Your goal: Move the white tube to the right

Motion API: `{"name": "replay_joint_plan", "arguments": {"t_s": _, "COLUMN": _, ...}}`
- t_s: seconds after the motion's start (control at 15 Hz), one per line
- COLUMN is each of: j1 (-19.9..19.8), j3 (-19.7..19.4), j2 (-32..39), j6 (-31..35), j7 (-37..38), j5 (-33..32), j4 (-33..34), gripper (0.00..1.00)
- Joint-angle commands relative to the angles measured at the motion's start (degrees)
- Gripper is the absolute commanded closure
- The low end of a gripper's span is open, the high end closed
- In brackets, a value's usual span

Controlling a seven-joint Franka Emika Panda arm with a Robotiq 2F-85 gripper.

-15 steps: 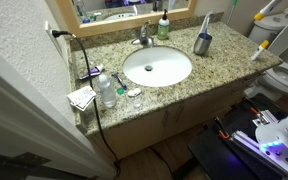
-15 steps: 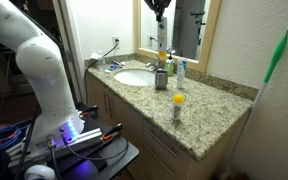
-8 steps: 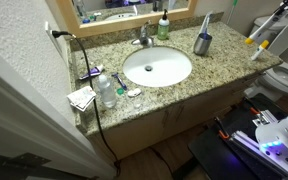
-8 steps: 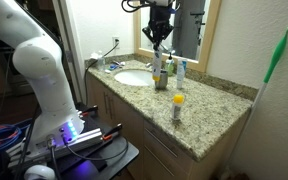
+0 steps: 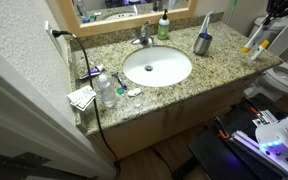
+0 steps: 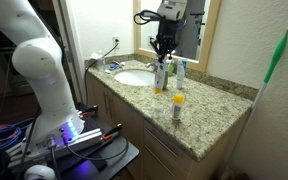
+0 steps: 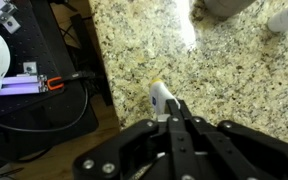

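Note:
A grey metallic cup (image 5: 202, 43) stands on the granite counter right of the sink, also in an exterior view (image 6: 161, 78). A slim pale tube, apparently the white tube (image 6: 161, 63), stands behind it. My gripper (image 6: 162, 47) hangs well above the counter, in line with the cup in this view. It shows at the top right in an exterior view (image 5: 278, 9). In the wrist view the fingers (image 7: 171, 103) are shut on a white item with yellow markings. It sticks out past their tips, and the cup's base (image 7: 224, 5) is at the top edge.
Another white item with yellow markings (image 6: 178, 104) stands alone on the right stretch of the counter (image 5: 224, 75). A soap bottle (image 5: 163, 28) and the faucet (image 5: 143, 38) are behind the sink (image 5: 157, 67). Small toiletries (image 5: 99, 88) crowd the left end. The counter's front edge (image 7: 99, 80) is close.
My gripper has come down from near the top of the mirror to just above the cup's level in the exterior view. Nothing on the counter has moved.

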Motion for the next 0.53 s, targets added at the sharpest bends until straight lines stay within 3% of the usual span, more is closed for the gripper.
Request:
{"name": "replay_joint_plan", "arguments": {"t_s": 0.0, "j1": -1.1, "j3": 0.4, "j2": 7.4, "j6": 2.9, "j7": 4.6, "j5": -2.2, "j4": 4.2, "gripper": 0.99}}
{"name": "replay_joint_plan", "arguments": {"t_s": 0.2, "j1": -0.4, "j3": -0.1, "j2": 9.3, "j6": 7.9, "j7": 8.0, "j5": -2.5, "j4": 3.8, "gripper": 0.99}}
{"name": "replay_joint_plan", "arguments": {"t_s": 0.27, "j1": 0.0, "j3": -0.3, "j2": 8.0, "j6": 5.8, "j7": 6.3, "j5": -2.1, "j4": 3.0, "gripper": 0.97}}
{"name": "replay_joint_plan", "arguments": {"t_s": 0.47, "j1": 0.0, "j3": -0.3, "j2": 10.2, "j6": 8.9, "j7": 8.7, "j5": -3.3, "j4": 3.0, "gripper": 0.99}}
